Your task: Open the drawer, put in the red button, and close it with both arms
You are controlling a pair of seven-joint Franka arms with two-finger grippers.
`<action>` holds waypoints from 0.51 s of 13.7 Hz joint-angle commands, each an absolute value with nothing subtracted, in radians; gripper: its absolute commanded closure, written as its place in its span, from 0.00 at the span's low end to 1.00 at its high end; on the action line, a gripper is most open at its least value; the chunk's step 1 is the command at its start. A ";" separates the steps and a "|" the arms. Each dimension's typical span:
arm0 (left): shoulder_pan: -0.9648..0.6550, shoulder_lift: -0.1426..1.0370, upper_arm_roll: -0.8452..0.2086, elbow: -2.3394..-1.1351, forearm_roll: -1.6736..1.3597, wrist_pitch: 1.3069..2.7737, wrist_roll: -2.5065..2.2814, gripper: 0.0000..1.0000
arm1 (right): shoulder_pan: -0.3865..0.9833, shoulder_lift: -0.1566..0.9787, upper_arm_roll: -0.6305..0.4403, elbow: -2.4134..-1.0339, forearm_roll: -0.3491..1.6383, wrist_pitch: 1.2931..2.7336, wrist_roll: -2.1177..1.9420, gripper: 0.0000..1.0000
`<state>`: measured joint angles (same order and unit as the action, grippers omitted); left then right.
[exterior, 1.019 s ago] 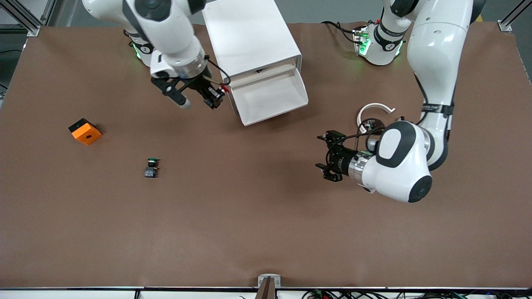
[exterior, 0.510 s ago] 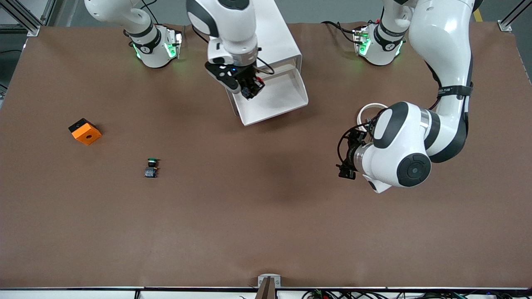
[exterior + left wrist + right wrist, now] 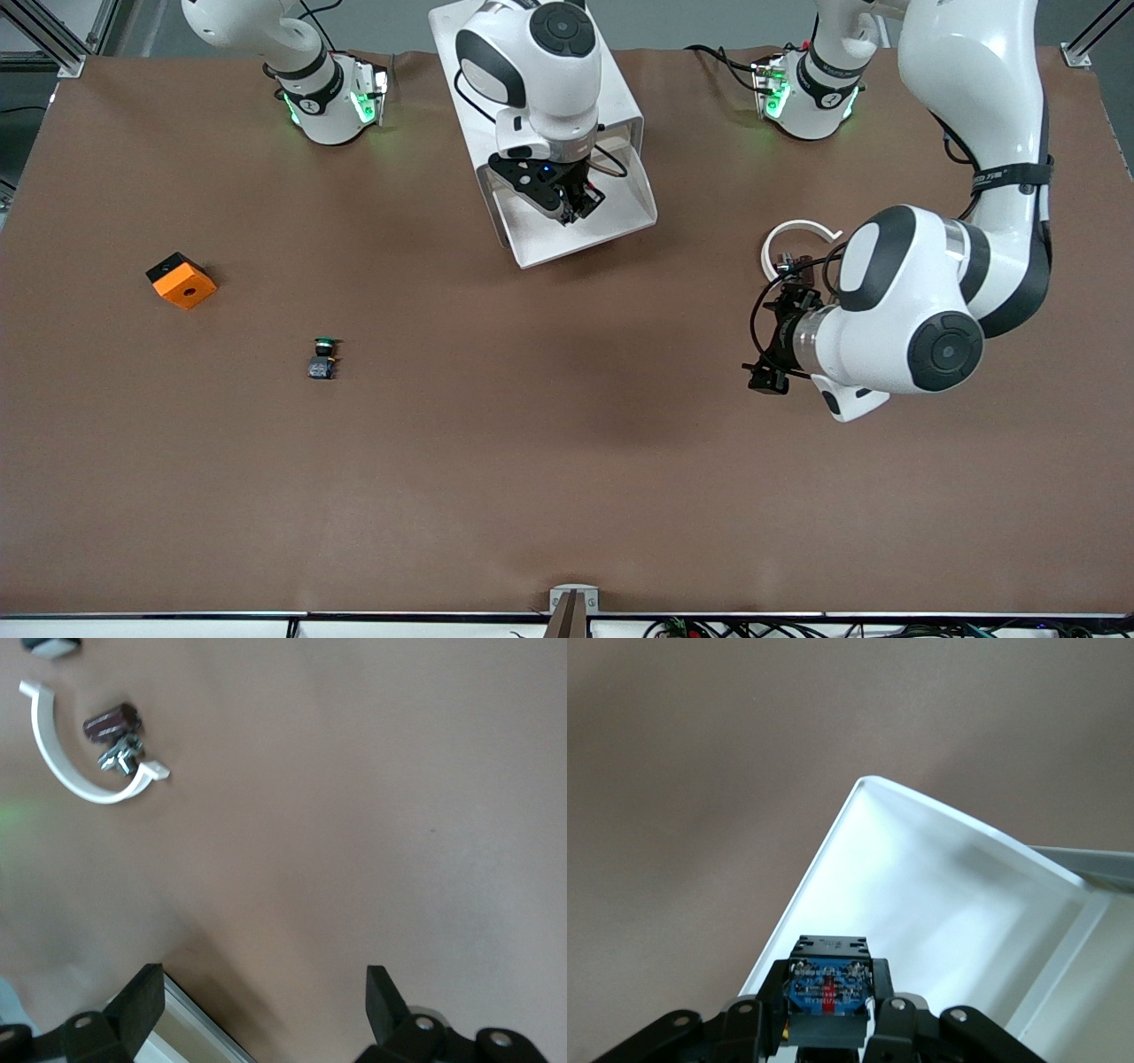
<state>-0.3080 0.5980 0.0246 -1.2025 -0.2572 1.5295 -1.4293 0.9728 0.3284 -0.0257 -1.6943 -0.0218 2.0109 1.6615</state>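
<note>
Hanging over the pulled-out drawer [image 3: 580,217], the right gripper [image 3: 567,199] pinches the red button [image 3: 829,988] between its fingers; the right wrist view shows the button's blue and black body clamped there, above the drawer's white floor near one side wall. The drawer sticks out of the white cabinet [image 3: 532,80], which stands between the two arm bases. The left gripper [image 3: 769,354] waits in the air over bare brown table [image 3: 567,478] toward the left arm's end, its fingers [image 3: 142,1001] spread wide apart with nothing between them. A curved white strip [image 3: 793,235] lies on the table close to that arm. Toward the right arm's end lie a green-capped button [image 3: 322,357] and, well apart from it, an orange cube [image 3: 182,280].
</note>
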 commanded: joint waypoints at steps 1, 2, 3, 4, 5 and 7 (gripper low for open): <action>-0.314 0.569 0.048 -1.212 -0.239 1.536 -1.260 0.00 | 0.999 0.356 -0.038 -1.663 -0.052 1.991 1.677 1.00; -0.314 0.569 0.054 -1.212 -0.239 1.539 -1.177 0.00 | 1.000 0.365 -0.038 -1.663 -0.055 1.993 1.677 1.00; -0.313 0.568 0.058 -1.212 -0.239 1.545 -1.105 0.00 | 1.000 0.374 -0.038 -1.663 -0.061 1.993 1.677 1.00; -0.313 0.563 0.061 -1.213 -0.239 1.551 -1.030 0.00 | 1.000 0.380 -0.038 -1.663 -0.074 1.993 1.677 1.00; -0.314 0.548 0.069 -1.215 -0.239 1.563 -0.981 0.00 | 1.002 0.387 -0.038 -1.663 -0.078 1.991 1.677 1.00; -0.316 0.548 0.075 -1.216 -0.238 1.578 -0.950 0.00 | 1.000 0.387 -0.038 -1.666 -0.078 1.990 1.674 1.00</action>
